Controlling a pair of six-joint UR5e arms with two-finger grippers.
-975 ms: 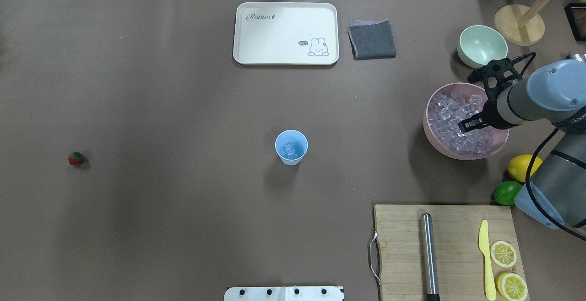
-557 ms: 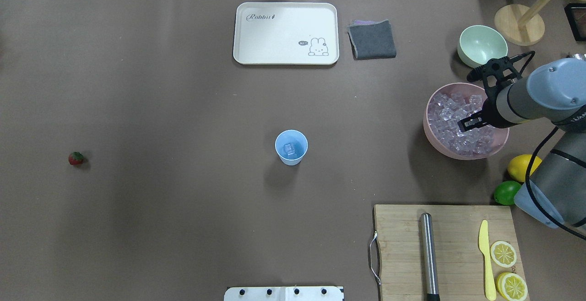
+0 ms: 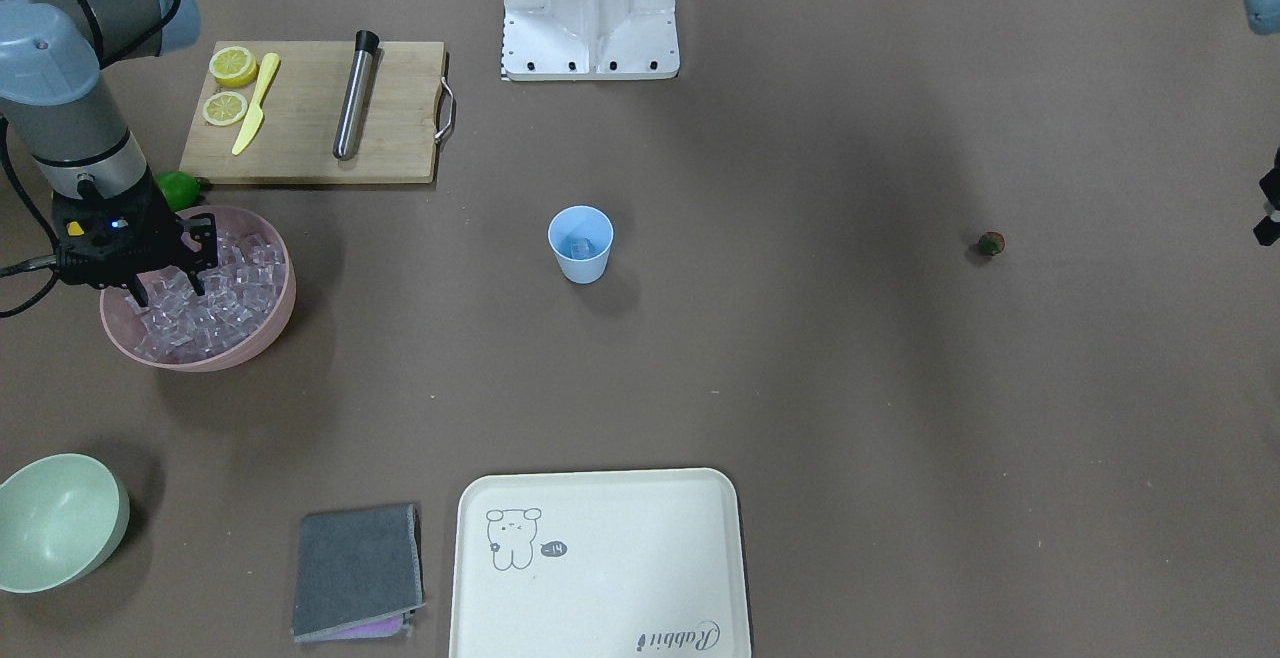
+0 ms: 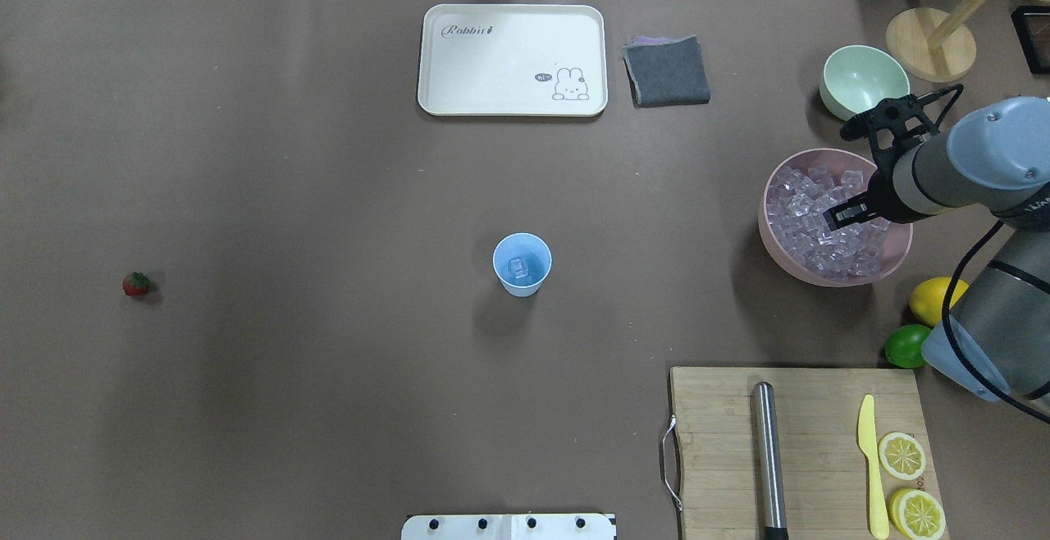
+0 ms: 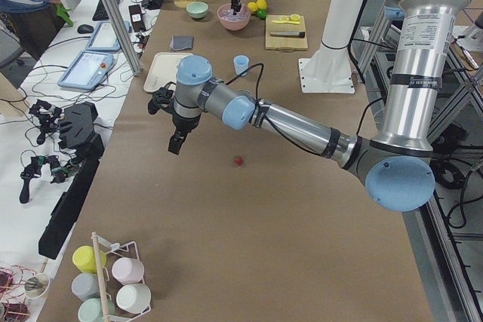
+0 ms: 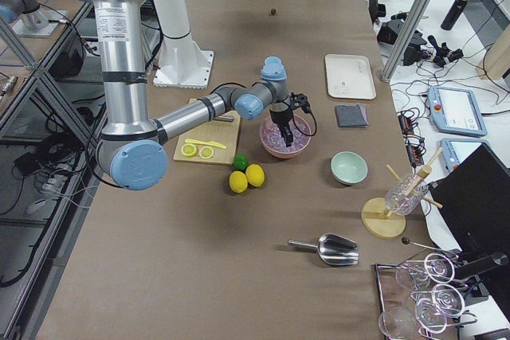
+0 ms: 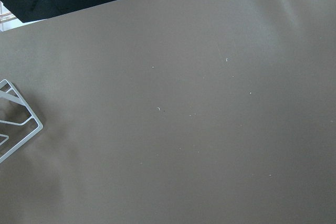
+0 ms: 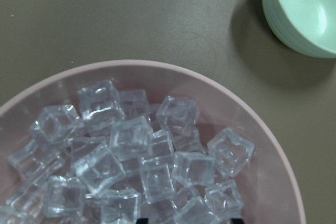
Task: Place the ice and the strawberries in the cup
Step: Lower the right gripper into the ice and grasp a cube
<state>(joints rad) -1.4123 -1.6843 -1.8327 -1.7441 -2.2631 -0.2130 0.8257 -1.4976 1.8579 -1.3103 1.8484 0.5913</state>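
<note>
The light-blue cup (image 4: 522,264) stands upright mid-table with one ice cube inside. A pink bowl (image 4: 771,232) at the right is heaped with ice (image 4: 808,203). My right gripper (image 3: 165,286) reaches down into that bowl, open, its fingertips among the cubes (image 8: 131,140) and gripping none that I can see. One small strawberry (image 4: 137,284) lies alone far left. My left gripper (image 5: 177,139) hovers over bare table beyond the strawberry, and I cannot tell whether it is open or shut.
A pale green bowl (image 4: 864,80) sits just beyond the pink bowl. A lemon (image 4: 935,300) and a lime (image 4: 906,345) lie beside the pink bowl. The cutting board (image 4: 714,441) holds a steel cylinder, a knife and lemon halves. A tray (image 4: 513,60) and grey cloth (image 4: 666,70) are at the far edge.
My right gripper has shifted slightly toward the far side over the ice bowl. The cup and strawberry have not moved.
</note>
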